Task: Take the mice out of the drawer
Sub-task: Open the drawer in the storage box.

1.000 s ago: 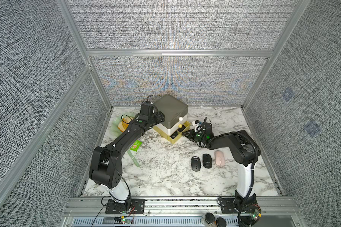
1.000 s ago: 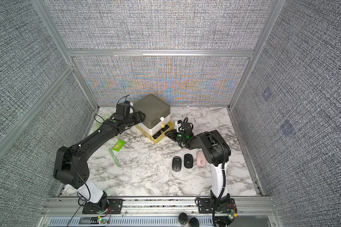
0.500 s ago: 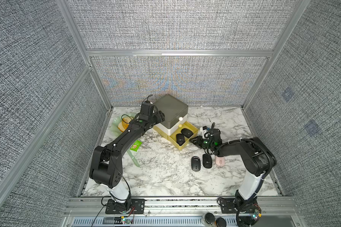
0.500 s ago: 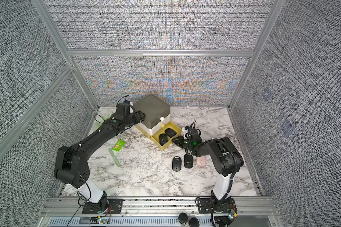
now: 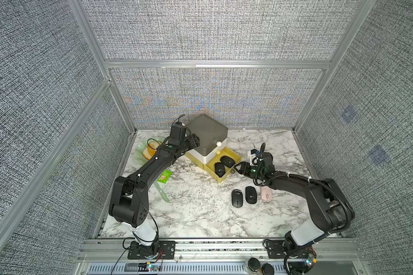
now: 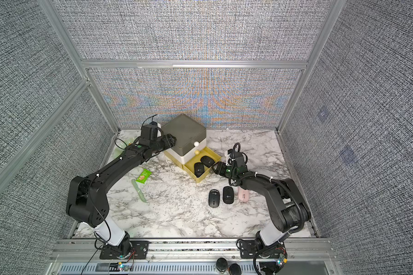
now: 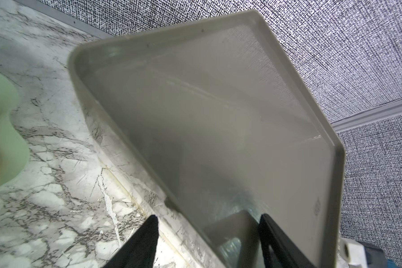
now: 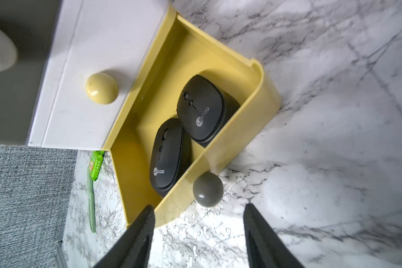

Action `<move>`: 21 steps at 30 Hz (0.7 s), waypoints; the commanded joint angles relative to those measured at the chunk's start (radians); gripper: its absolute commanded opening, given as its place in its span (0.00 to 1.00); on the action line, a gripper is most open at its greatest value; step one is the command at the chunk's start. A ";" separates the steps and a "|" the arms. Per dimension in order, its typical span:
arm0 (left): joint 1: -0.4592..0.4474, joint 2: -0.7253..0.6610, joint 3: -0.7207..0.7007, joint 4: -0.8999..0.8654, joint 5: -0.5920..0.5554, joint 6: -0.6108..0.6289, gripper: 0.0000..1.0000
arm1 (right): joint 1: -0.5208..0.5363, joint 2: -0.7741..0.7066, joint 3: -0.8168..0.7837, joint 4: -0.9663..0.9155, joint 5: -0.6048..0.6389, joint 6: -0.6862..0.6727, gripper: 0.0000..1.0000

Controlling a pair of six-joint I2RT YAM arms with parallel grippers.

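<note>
Right hand (image 8: 198, 206) spread wide, empty, at the drawer (image 8: 260, 104) front; two black mice (image 8: 202, 109) lie just beyond

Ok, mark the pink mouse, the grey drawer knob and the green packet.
pink mouse (image 5: 266, 195), in a top view, middle of its back.
grey drawer knob (image 8: 208, 189), right wrist view, centre of the ball.
green packet (image 5: 164, 177), in a top view, middle of the wrapper.
</note>
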 commanded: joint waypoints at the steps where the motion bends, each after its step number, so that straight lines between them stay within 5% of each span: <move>1: 0.001 -0.011 -0.014 -0.090 0.017 0.012 0.70 | 0.027 -0.025 0.109 -0.292 0.136 -0.182 0.60; 9: 0.005 -0.030 -0.029 -0.064 0.063 -0.009 0.72 | 0.075 0.170 0.502 -0.635 0.218 -0.521 0.64; 21: 0.015 -0.038 -0.058 -0.036 0.078 -0.046 0.72 | 0.093 0.412 0.766 -0.772 0.183 -0.699 0.74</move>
